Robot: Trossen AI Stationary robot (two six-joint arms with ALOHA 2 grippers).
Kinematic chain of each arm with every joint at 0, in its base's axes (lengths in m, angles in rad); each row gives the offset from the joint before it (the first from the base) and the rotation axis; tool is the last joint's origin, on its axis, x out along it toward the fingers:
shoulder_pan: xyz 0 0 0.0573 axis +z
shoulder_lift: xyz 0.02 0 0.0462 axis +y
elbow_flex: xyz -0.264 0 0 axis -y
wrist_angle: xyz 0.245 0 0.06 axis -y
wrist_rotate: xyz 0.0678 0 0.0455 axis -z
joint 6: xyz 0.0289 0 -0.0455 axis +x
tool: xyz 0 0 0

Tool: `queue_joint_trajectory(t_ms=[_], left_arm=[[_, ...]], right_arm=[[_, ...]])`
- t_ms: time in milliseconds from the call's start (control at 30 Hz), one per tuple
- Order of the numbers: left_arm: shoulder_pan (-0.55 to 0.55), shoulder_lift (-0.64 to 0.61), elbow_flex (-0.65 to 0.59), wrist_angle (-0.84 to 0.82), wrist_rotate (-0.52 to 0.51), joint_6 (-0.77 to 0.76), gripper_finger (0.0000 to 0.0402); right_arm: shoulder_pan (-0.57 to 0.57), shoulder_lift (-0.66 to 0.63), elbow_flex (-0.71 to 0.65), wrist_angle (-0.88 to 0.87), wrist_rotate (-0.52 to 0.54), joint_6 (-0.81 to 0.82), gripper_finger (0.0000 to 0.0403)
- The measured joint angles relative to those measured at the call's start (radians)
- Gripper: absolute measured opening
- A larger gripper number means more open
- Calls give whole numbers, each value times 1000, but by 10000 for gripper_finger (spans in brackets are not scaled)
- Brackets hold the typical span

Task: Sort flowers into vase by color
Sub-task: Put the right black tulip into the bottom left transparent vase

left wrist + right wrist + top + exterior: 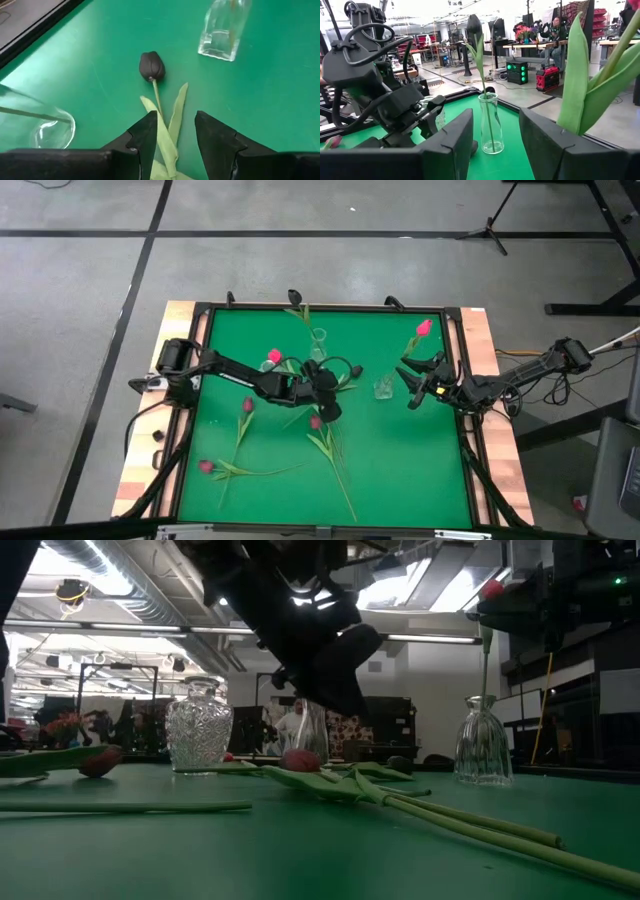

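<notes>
Count from overhead: 3 clear glass vases, one at the back (318,337), one mid-left (268,366), one mid-right (384,388). Tulips visible: 7. Pink-red ×4 (274,356) (423,327) (247,405) (206,466), dull magenta ×1 (315,421), near-black ×2 (294,296) (356,372). Any more hidden under the arms, can't tell.

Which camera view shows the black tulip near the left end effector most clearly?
The left wrist view: the black tulip lies on the green mat, with its head, stem and leaves plain just ahead of the left end effector. In the high view it is a small dark spot. The low and right wrist views do not show it clearly.
</notes>
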Motion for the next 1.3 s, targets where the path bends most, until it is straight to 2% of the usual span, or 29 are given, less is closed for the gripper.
queue_joint_trajectory(t_ms=[233, 533, 667, 933, 1300], left_arm=[[-3, 0, 0, 14, 36, 1, 131], [-2, 6, 0, 183, 36, -35, 131], [-4, 8, 0, 183, 36, -46, 131], [2, 74, 0, 192, 96, 76, 131], [37, 99, 0, 134, 85, 63, 131]], right_arm=[[0, 0, 0, -1, -31, 0, 159], [0, 0, 0, -2, -32, 0, 159], [0, 0, 0, -4, -32, 0, 159], [0, 0, 0, -14, -32, 0, 159], [0, 0, 0, -18, -33, 0, 159]])
